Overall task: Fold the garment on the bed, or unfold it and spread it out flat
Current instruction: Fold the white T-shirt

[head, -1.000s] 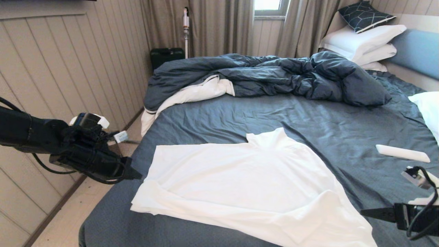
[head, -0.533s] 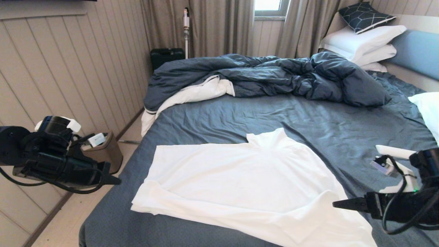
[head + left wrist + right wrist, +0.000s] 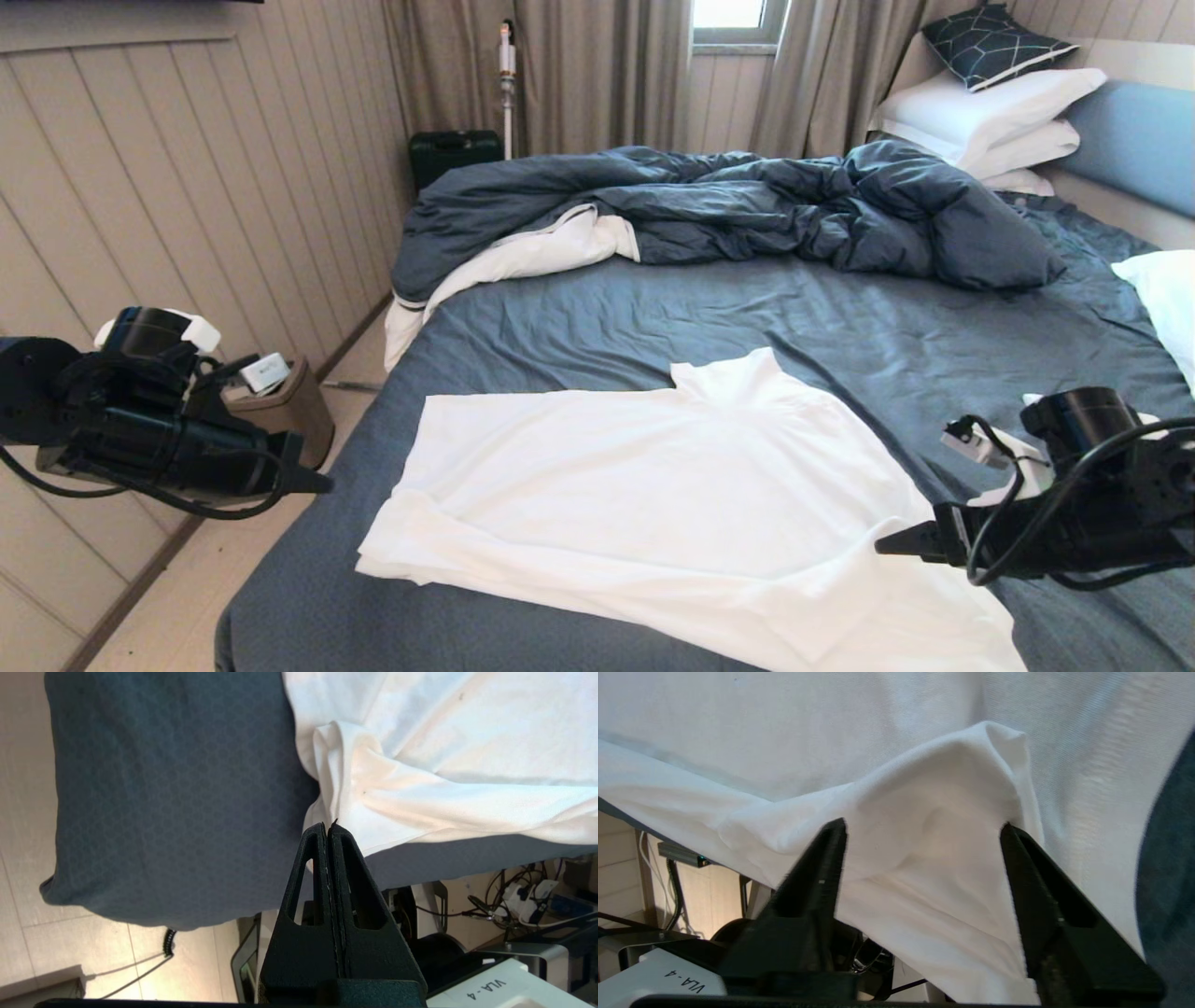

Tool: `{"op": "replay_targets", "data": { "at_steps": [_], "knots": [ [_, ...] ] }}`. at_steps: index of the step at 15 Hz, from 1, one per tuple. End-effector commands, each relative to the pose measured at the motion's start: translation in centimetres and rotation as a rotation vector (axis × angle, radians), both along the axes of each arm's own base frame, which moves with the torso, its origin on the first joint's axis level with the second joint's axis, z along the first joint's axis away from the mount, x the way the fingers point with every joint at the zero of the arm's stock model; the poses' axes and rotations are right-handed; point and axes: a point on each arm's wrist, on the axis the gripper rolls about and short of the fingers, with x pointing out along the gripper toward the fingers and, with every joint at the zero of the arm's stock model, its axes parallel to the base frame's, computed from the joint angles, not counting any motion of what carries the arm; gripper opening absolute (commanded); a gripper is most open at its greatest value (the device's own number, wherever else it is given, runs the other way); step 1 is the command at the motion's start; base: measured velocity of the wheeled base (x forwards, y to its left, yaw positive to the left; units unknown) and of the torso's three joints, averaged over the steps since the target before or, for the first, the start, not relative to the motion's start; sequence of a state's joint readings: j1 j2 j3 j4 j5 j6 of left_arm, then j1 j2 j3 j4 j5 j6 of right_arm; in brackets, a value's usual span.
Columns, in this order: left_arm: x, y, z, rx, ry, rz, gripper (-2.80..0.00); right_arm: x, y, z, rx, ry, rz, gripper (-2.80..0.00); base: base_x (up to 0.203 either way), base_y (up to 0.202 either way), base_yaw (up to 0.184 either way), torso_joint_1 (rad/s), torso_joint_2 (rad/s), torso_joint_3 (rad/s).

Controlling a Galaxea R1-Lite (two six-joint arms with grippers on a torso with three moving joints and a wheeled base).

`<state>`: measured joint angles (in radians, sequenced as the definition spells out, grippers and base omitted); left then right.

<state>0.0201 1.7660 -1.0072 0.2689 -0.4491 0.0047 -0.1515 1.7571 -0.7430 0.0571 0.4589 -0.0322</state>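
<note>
Garment (image 3: 653, 504) lies mostly flat on the near half of the bed (image 3: 840, 327), near hem bunched and one corner draping over the front edge. Left tool (image 3: 313, 483) is pressed together, empty, hanging off the bed's left side just short of the garment's rumpled corner. Right tool (image 3: 922, 828) is spread, fingers (image 3: 831, 849) straddling a raised fold at the near right corner, not pinching it.
</note>
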Motion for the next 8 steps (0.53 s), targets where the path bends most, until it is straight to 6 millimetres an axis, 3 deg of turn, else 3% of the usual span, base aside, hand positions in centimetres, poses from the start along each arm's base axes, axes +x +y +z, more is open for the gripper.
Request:
{"op": "replay_targets", "data": {
  "at_steps": [1,8],
  "knots": [
    [0.1,0.0,-0.1,-0.002,-0.001,-0.001,-2.80,0.5,0.3,-0.6,0.009,0.023,0.008,-2.80,0.000,0.000,0.000,0.000,0.00,0.000],
    [0.4,0.0,-0.1,-0.004,-0.004,-0.001,-2.80,2.0,1.1,-1.2,0.005,0.032,0.040,-2.80,0.000,0.000,0.000,0.000,0.00,0.000]
  ]
}}
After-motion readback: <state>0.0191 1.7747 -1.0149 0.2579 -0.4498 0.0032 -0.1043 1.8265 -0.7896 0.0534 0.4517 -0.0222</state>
